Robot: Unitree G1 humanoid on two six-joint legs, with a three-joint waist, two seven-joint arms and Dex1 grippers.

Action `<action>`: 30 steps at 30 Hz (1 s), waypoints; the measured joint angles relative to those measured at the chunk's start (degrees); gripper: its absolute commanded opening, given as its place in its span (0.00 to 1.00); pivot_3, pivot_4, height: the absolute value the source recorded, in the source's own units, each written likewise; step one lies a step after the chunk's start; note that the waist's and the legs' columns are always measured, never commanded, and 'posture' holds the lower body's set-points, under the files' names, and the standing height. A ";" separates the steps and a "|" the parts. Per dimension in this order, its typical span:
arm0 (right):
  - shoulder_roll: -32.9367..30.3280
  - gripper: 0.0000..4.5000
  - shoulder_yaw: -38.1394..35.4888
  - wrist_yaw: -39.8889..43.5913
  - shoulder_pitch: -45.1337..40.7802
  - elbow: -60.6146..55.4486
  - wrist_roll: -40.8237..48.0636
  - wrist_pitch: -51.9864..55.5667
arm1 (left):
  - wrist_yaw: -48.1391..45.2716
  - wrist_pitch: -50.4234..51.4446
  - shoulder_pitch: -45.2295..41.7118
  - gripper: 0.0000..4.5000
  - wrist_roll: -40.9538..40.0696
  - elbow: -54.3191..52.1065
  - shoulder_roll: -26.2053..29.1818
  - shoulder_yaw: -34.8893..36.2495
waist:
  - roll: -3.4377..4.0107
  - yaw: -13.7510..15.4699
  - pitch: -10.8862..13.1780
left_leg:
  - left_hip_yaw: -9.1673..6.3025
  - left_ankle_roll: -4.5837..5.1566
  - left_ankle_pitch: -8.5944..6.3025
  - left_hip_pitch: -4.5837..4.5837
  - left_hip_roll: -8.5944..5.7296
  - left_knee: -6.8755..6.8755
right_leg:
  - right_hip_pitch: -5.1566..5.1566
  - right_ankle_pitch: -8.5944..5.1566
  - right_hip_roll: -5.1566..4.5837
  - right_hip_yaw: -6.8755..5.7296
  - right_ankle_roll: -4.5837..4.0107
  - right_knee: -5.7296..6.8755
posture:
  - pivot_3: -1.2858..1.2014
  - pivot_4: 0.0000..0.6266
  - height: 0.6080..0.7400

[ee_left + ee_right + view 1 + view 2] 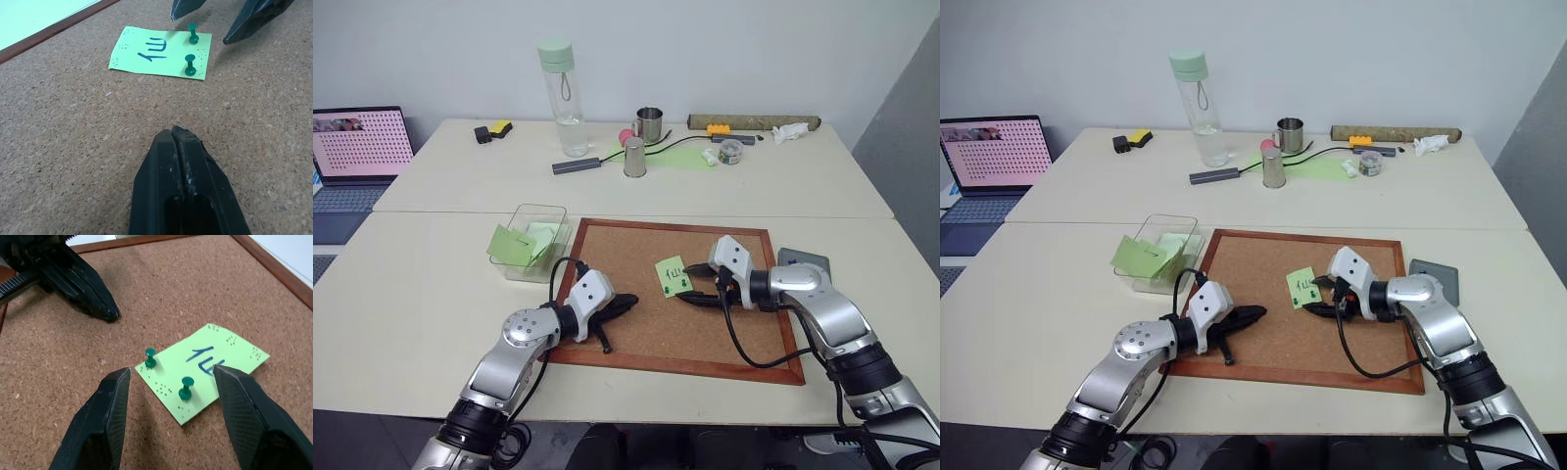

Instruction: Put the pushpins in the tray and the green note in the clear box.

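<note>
The green note (673, 276) lies on the cork board with a dark handwritten mark on its face. Two green pushpins (150, 357) (186, 387) stand in it along one edge. My right gripper (171, 371) is open, low over the board, its tips on either side of the pinned edge of the note, touching neither pin. My left gripper (628, 304) is shut and empty, held over the cork to the left of the note, tip pointing at it. The dark grey tray (803, 260) sits just off the board's right edge. The clear box (536, 211), at the board's far left corner, holds pale green sheets.
The wood-framed cork board (636, 245) takes up the near table. On the far table stand a tall clear bottle (565, 98), two metal cups (635, 157), a tape roll and small items. A laptop (357, 147) is open at the far left.
</note>
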 measured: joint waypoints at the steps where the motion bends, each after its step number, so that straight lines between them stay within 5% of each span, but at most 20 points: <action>1: 0.33 0.54 0.00 0.01 -0.09 0.23 0.04 0.00 | 0.00 0.00 0.02 0.00 0.10 -0.03 0.01 0.00 | 0.00 -0.01 0.00 | 0.00 0.00 0.00 0.00 0.00 0.00 | 0.00 0.00 0.00 0.00 0.00 0.00 | 0.52 0.24 1.00; 13: 1.88 0.00 -0.01 0.07 -1.15 2.34 0.00 -0.14 | 0.12 0.00 0.40 0.00 0.58 -0.42 0.00 0.05 | 0.00 -0.04 0.00 | 0.00 0.00 0.00 0.00 0.00 -0.01 | -0.01 0.00 0.00 0.00 0.00 0.00 | 0.52 0.24 1.00; 30: 3.30 0.00 -3.27 0.20 -1.17 -1.65 6.71 6.63 | 0.16 0.00 0.89 0.00 0.59 -0.69 0.00 0.80 | 0.00 -0.06 0.00 | 0.00 0.00 0.00 -0.01 0.01 -0.03 | -0.03 0.00 0.00 0.00 0.00 0.00 | 0.52 0.24 1.00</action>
